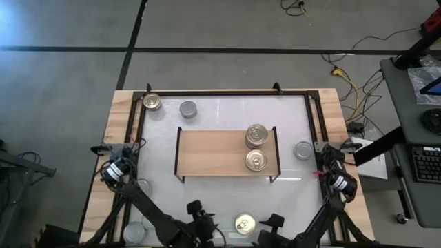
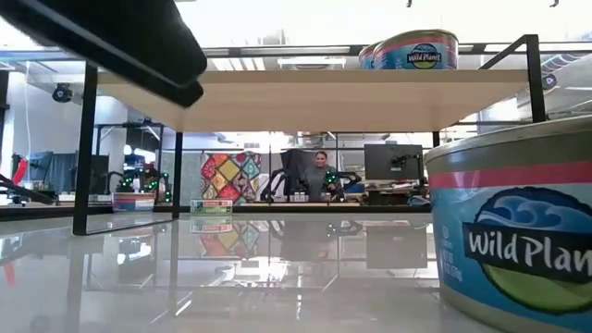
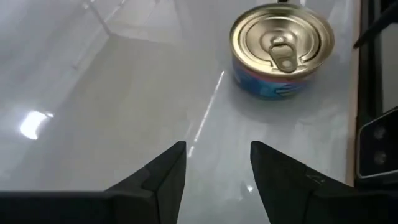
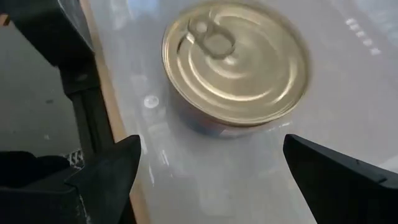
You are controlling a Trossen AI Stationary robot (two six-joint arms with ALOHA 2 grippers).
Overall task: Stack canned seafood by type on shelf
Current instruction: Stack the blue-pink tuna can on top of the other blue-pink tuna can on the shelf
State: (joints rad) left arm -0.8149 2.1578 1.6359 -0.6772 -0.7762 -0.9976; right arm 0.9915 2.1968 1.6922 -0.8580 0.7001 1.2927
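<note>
— What stood nearest to the camera?

— In the low view it was a squat round tin point(image 2: 518, 227) at the right edge, with a blue label, a pink band under its rim and white letters. From above this same gold-topped can point(image 1: 244, 223) sat at six o'clock on the white tabletop point(image 1: 220, 110), at the front edge, between the two grippers.

— How did its top look?

— Shiny gold, with round ribs and a pull ring. The left wrist view showed it beyond the fingers, not touching them.

— And the grippers?

— The left gripper point(image 3: 216, 163) was at about nine o'clock of that can, its two dark fingers apart with only bare table between them; it held nothing. The right gripper point(image 4: 211, 165) was at about five o'clock of the can, fingers spread very wide, the can lying ahead of the gap and not gripped.

— Where was the shelf?

— The shelf point(image 1: 213, 153), a light-wood board on thin black legs, stood in the middle of the table. On its right part, at about three o'clock, were two gold tops: a stack of gold cans point(image 1: 257, 135) toward the back and a single gold can point(image 1: 255, 162) just in front of it.

— Other tins?

— A gold one point(image 1: 151, 102) and a silver-grey one point(image 1: 188, 109) at eleven o'clock, side by side. Another grey tin point(image 1: 302, 150) at three o'clock, beside the shelf. Three more grey tins point(image 1: 136, 231) at eight to nine o'clock, partly hidden by the left arm.
</note>
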